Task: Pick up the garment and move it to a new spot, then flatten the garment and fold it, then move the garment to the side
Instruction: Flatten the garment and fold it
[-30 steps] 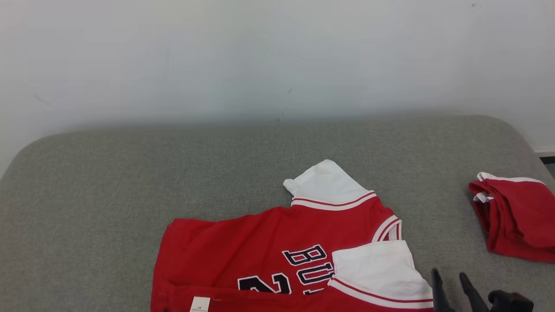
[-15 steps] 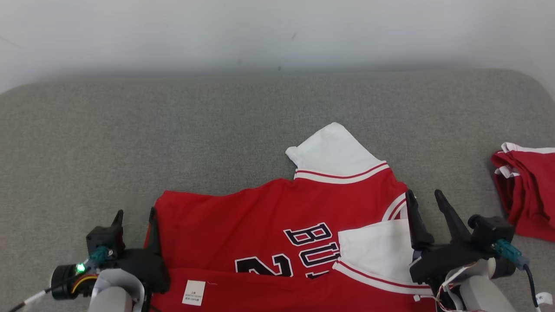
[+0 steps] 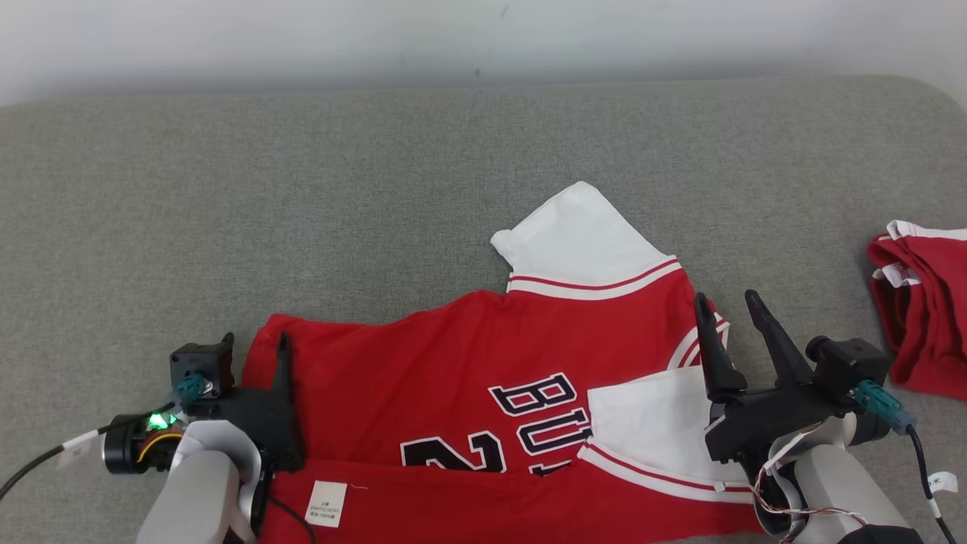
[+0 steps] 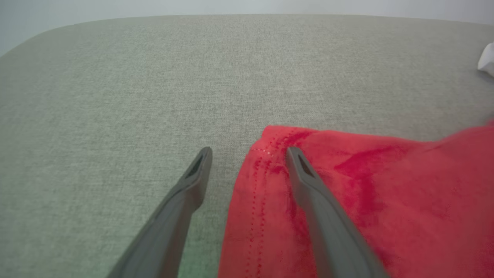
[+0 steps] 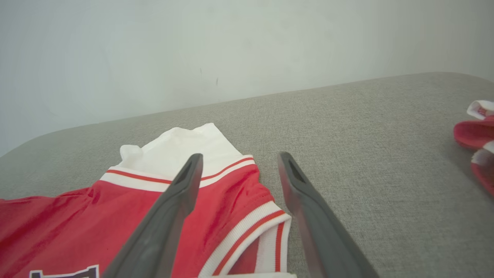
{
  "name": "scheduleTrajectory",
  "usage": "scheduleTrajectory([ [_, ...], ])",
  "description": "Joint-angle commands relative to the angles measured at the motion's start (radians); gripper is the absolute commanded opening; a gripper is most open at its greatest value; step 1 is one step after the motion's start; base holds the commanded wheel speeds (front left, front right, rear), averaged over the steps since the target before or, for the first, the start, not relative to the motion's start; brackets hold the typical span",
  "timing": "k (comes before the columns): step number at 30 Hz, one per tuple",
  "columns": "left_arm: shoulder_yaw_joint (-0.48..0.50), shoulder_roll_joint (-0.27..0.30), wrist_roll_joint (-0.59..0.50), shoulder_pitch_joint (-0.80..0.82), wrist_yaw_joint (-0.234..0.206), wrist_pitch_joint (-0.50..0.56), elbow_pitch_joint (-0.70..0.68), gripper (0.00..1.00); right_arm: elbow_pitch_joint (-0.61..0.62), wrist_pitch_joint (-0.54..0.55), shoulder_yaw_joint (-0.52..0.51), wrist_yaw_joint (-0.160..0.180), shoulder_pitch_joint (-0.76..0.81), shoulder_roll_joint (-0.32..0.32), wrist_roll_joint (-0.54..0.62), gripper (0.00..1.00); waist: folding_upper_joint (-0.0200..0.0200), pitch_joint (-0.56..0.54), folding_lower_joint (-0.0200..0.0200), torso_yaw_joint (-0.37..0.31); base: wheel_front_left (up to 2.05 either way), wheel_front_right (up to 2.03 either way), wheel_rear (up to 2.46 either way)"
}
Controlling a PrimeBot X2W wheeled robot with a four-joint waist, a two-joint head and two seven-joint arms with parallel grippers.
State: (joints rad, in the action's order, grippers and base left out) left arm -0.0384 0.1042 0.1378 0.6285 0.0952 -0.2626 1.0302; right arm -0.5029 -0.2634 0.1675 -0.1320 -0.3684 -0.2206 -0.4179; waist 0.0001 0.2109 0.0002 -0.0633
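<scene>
- Head view, nearest the camera: the left gripper (image 3: 255, 341) has its fingers spread with nothing between them, at the hem end of the red jersey (image 3: 423, 363). The right gripper (image 3: 727, 296) is spread and empty too, at the striped-trim end.
- In the left wrist view the hem corner lies between the two fingers. One finger is over cloth, the other over bare cushion (image 4: 115, 96).
- With one gripper at each end, the likely aim is to take both ends so the cloth can be lifted or pulled taut.
- The jersey lies between the grippers, turned sideways with its black-and-white lettering up.
- Its near edge is turned over, showing a white label (image 3: 326, 504).
- One white sleeve (image 3: 650, 431) is folded onto the chest, just inside the right gripper. The other sleeve (image 3: 582, 234) sticks out beyond the fingertips.
- The jersey is neither smooth nor neatly folded. This fits a jersey waiting to be carried to a new spot, or one set down and waiting to be flattened.
- Well outside the right gripper lies a second red garment (image 3: 925, 317), bundled.
- Farthest off is the pale wall (image 3: 453, 30).
</scene>
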Motion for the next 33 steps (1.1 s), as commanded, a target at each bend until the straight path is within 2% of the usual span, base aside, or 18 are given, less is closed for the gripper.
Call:
scheduleTrajectory([
  [1, -0.006, 0.000, -0.004, 0.019, -0.002, -0.003, 0.010, 0.96, 0.001, -0.001, 0.002, 0.003, -0.006, 0.001, 0.000, 1.00, -0.0001, 0.004, -0.0002, 0.000, 0.00, 0.00, 0.00],
  [2, -0.009, -0.004, -0.005, 0.022, -0.002, -0.003, 0.017, 0.78, 0.001, -0.001, 0.003, 0.003, -0.008, 0.000, -0.001, 1.00, -0.0001, 0.006, -0.0002, 0.000, 0.00, 0.00, 0.00],
  [3, -0.012, -0.006, -0.005, 0.024, -0.001, -0.003, 0.023, 0.44, 0.001, -0.001, 0.004, 0.003, -0.010, -0.001, -0.002, 1.00, -0.0001, 0.008, -0.0002, 0.000, 0.00, 0.00, 0.00],
  [4, -0.016, -0.008, -0.006, 0.027, 0.000, -0.003, 0.028, 0.30, 0.002, -0.001, 0.005, 0.003, -0.013, -0.003, -0.004, 1.00, -0.0001, 0.010, -0.0002, 0.000, 0.00, 0.00, 0.00],
  [5, -0.020, -0.009, -0.005, 0.028, 0.002, -0.003, 0.034, 0.00, 0.004, -0.001, 0.004, 0.003, -0.016, -0.007, -0.004, 1.00, -0.0001, 0.011, -0.0002, 0.001, 0.00, 0.00, 0.00],
  [9, -0.037, -0.013, -0.010, 0.046, 0.006, -0.003, 0.027, 0.00, 0.003, -0.001, 0.014, 0.003, -0.052, -0.021, -0.013, 1.00, -0.0001, 0.025, -0.0002, 0.009, 0.00, 0.00, 0.00],
  [13, -0.024, -0.004, -0.012, 0.061, -0.031, -0.003, -0.039, 0.00, -0.019, -0.001, 0.063, 0.003, -0.137, -0.055, -0.019, 1.00, -0.0001, 0.050, -0.0002, 0.032, 0.00, 0.00, 0.00],
  [16, -0.022, -0.015, -0.014, 0.061, -0.064, -0.003, -0.071, 0.00, -0.089, 0.012, 0.122, 0.003, -0.228, -0.083, -0.042, 1.00, -0.0001, 0.066, -0.0002, 0.055, 0.00, 0.00, 0.00],
  [19, -0.021, -0.023, -0.010, 0.068, -0.077, -0.003, -0.090, 0.00, -0.160, 0.062, 0.189, 0.003, -0.334, -0.100, -0.072, 1.00, -0.0001, 0.085, -0.0002, 0.079, 0.00, 0.00, 0.00],
  [25, -0.036, -0.039, -0.004, 0.083, -0.076, -0.003, -0.104, 0.00, -0.300, 0.195, 0.314, 0.003, -0.503, -0.131, -0.124, 1.00, -0.0001, 0.123, -0.0002, 0.130, 0.00, 0.00, 0.00],
  [30, -0.051, -0.047, 0.008, 0.108, -0.075, -0.003, -0.106, 0.00, -0.422, 0.248, 0.347, 0.003, -0.608, -0.138, -0.142, 1.00, -0.0001, 0.155, -0.0002, 0.163, 0.00, 0.00, 0.00],
  [33, -0.058, -0.049, 0.012, 0.118, -0.076, -0.003, -0.109, 0.00, -0.455, 0.263, 0.371, 0.003, -0.635, -0.132, -0.148, 1.00, -0.0001, 0.165, -0.0002, 0.172, 0.00, 0.00, 0.00],
])
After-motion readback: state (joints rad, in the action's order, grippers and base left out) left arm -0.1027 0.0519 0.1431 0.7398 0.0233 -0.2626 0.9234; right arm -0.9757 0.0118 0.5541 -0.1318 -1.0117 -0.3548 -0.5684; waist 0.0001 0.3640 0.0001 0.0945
